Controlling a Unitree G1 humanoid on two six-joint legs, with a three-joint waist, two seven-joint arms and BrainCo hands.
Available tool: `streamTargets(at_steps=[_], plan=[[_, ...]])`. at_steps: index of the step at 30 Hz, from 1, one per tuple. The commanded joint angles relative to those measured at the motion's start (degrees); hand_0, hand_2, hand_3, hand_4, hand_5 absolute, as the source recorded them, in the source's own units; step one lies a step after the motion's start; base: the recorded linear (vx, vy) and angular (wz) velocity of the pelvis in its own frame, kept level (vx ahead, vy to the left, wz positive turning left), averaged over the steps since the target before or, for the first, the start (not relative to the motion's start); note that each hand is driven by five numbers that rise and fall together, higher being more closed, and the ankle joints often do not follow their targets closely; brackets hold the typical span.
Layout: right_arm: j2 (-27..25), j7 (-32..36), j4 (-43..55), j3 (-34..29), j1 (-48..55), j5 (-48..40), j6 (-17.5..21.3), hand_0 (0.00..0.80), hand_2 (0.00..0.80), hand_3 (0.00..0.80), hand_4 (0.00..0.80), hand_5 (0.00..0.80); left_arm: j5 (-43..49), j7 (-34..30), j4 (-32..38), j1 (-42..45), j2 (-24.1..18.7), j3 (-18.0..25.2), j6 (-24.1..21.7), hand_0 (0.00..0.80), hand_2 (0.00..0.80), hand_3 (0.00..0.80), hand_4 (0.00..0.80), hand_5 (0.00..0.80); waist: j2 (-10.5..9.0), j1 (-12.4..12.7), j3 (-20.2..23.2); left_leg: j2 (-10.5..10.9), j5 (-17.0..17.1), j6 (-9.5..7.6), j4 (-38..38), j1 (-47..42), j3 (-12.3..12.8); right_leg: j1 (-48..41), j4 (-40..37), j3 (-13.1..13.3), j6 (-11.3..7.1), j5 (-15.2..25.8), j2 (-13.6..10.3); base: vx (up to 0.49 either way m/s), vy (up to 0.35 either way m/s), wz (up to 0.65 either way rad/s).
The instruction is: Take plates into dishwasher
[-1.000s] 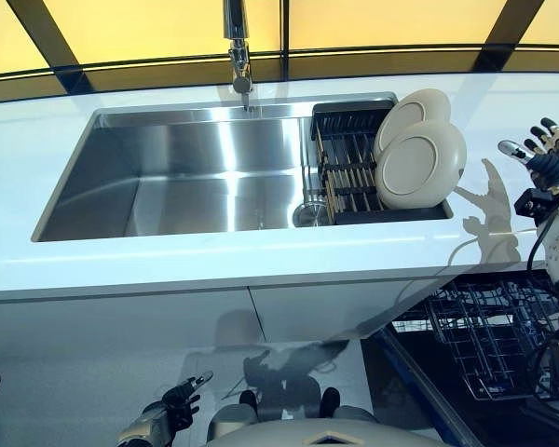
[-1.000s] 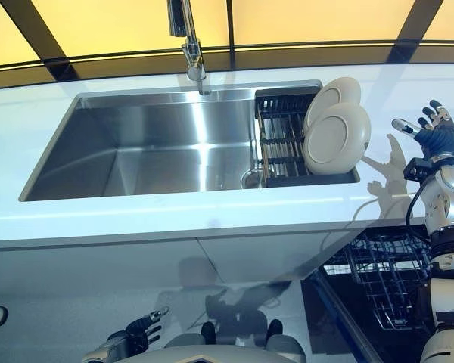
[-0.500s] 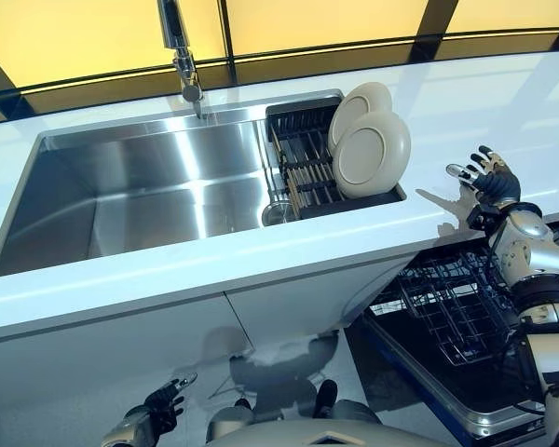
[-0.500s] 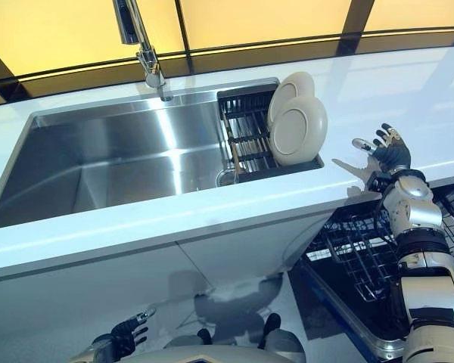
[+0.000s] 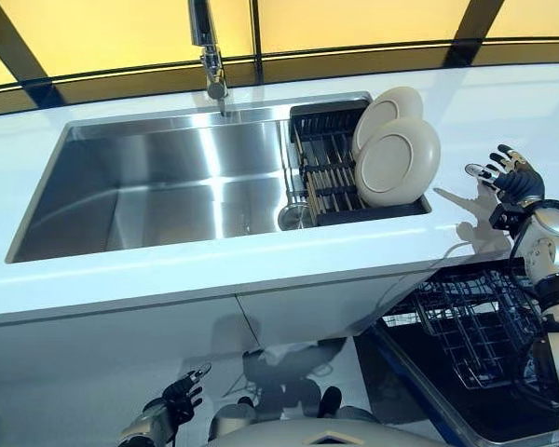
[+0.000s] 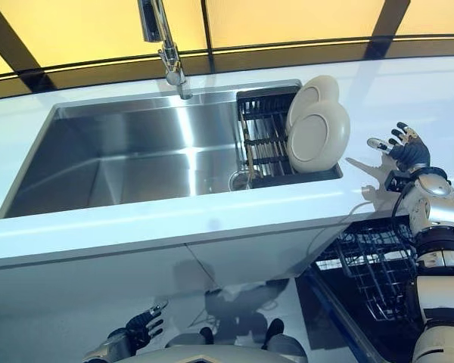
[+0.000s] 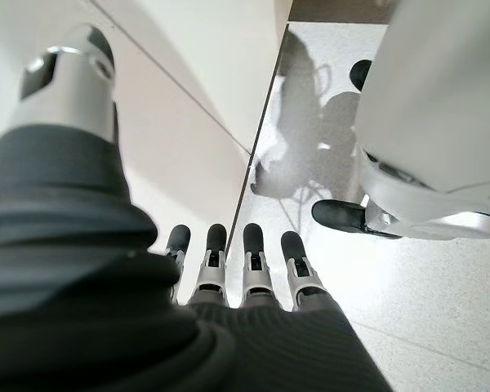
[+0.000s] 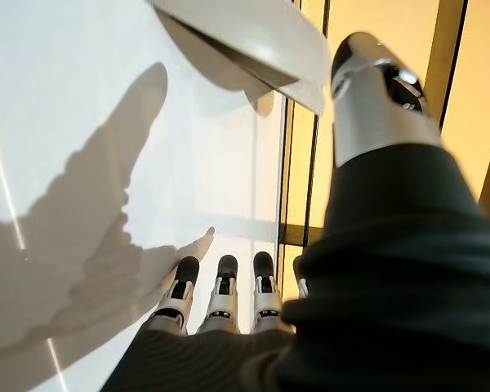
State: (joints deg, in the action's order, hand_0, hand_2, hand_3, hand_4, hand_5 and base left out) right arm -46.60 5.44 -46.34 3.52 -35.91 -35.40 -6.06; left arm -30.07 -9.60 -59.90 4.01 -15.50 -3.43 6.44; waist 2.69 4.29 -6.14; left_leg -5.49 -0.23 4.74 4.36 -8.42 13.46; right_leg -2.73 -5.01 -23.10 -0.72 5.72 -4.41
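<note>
White countertop (image 5: pixel 214 270) runs across the scene beneath a band of yellow wall panels split by dark strips, with a stainless-steel sink (image 5: pixel 168 186) sunk into it and a chrome faucet (image 5: pixel 210 56) rising at the far rim. At the sink's right end sits a black dish rack (image 5: pixel 331 172), and two cream plates (image 5: pixel 396 160) stand on edge in it, one overlapping the other, leaning against the rack's right side. To the right of the plates, raised over the counter and touching nothing, is the right hand (image 5: pixel 512 177), its fingers spread and relaxed; the right wrist view shows the same fingers (image 8: pixel 220 298) extended toward the white surface, the thumb held apart, and the rim of a plate (image 8: pixel 253 41) well ahead of them. Below the counter's right end, the dishwasher (image 5: pixel 466 410) stands open, with its wire rack (image 5: pixel 475 326) pulled out and nothing visible in the part that shows. White cabinet doors (image 5: pixel 121 345) close off the space under the sink. The left hand (image 5: pixel 177 410) hangs low near the pale speckled floor (image 7: pixel 408 278), in front of the cabinets, its fingers (image 7: pixel 253 261) straight and loose and holding nothing. Both plates stand in the rack at the sink, apart from either hand.
</note>
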Motion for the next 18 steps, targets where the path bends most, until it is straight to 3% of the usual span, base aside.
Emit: streamTargets(at_steps=[1,18], plan=[[-1.2,0.7,-4.1,3.0,-8.5,0.6,3.0,0.0,0.0,0.0,0.0,0.0,0.0,-0.8,-0.5,-0.5,-2.2,-4.5,-2.1,0.0,0.0,0.0,0.0,0.0,-1.95,1.8,1.8,1.6,-1.2,-0.58,-1.0,2.5,-0.2,-2.0,4.4,-1.0,-4.26,-6.8,-4.0,-0.007,-0.018,0.05],[0.2,3.0,-5.7,4.8,-10.6,1.6,2.8,0.0,0.0,0.0,0.0,0.0,0.1,-2.2,-1.0,2.4,-1.1,-4.1,-3.6,0.0,0.0,0.0,0.0,0.0,0.87,3.0,1.0,2.1,-0.3,0.79,-0.4,3.8,-0.9,-2.5,3.2,-1.5,-4.38,-7.8,-4.5,0.012,-0.003,0.02]])
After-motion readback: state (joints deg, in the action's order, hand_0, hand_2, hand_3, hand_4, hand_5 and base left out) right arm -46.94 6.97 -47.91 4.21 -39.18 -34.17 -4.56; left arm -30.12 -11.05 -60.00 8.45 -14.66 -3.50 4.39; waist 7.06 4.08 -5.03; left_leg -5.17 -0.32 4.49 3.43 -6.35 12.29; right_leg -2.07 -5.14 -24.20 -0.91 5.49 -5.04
